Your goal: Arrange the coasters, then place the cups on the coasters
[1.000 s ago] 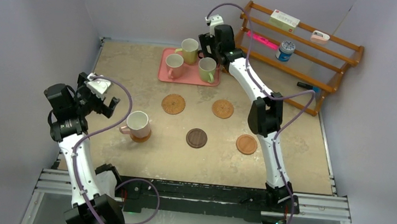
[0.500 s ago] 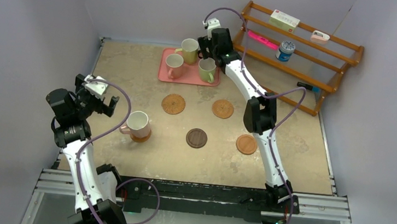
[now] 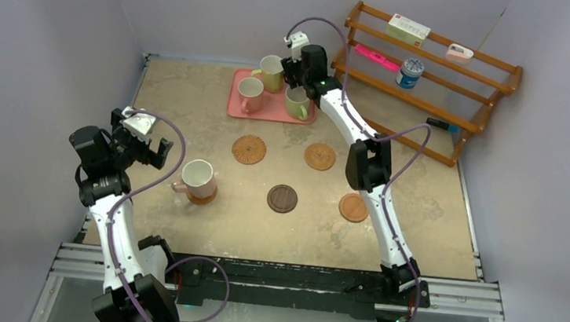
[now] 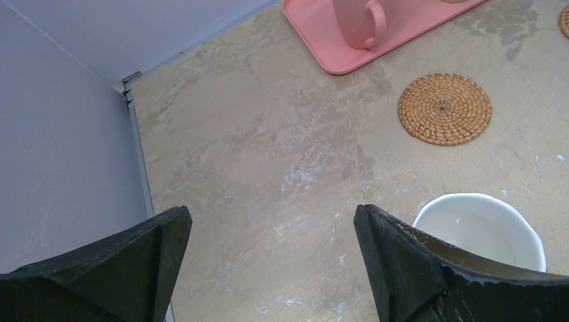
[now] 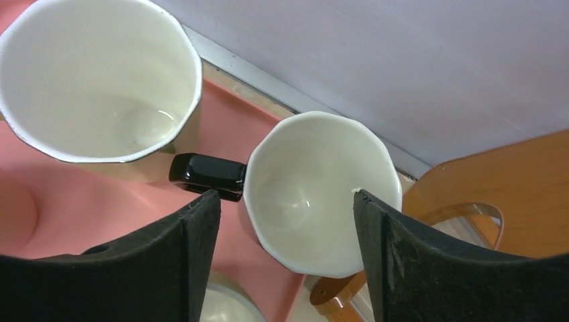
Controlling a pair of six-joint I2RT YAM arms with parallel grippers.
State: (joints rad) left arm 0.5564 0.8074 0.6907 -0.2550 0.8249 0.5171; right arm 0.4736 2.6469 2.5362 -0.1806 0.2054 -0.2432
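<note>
Black mug (image 5: 315,221) sits between right gripper's (image 5: 285,201) part-open jaws: likely stiff, slick, breakable ceramic; pinch its wall. Left gripper (image 4: 268,215) gapes wide, empty.

Your arms (image 3: 118,240) show white links, black joints and looping purple cables (image 3: 183,147); your left gripper (image 4: 268,221) and right gripper (image 5: 285,201) are matte black.
</note>
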